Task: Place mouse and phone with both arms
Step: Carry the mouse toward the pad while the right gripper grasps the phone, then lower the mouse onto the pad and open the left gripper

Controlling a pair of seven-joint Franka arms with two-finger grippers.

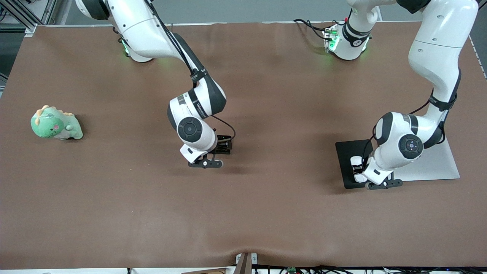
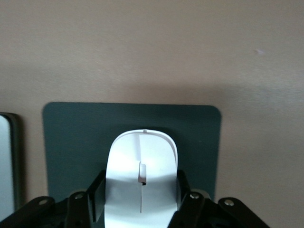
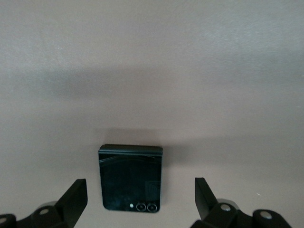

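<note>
The white mouse (image 2: 141, 175) sits between the fingers of my left gripper (image 2: 141, 180), which press on both its sides. It is low over the dark grey mat (image 2: 76, 137), and I cannot tell whether it rests on the mat. In the front view my left gripper (image 1: 357, 169) is over the mat (image 1: 348, 152) at the left arm's end of the table. The black phone (image 3: 130, 178) lies flat on the brown table. My right gripper (image 3: 140, 185) hovers open above it, one finger on each side, not touching. In the front view my right gripper (image 1: 221, 150) is mid-table and hides the phone.
A flat silver laptop (image 1: 437, 163) lies beside the mat, partly under the left arm; its edge shows in the left wrist view (image 2: 7, 166). A green dinosaur plush (image 1: 56, 123) sits toward the right arm's end of the table.
</note>
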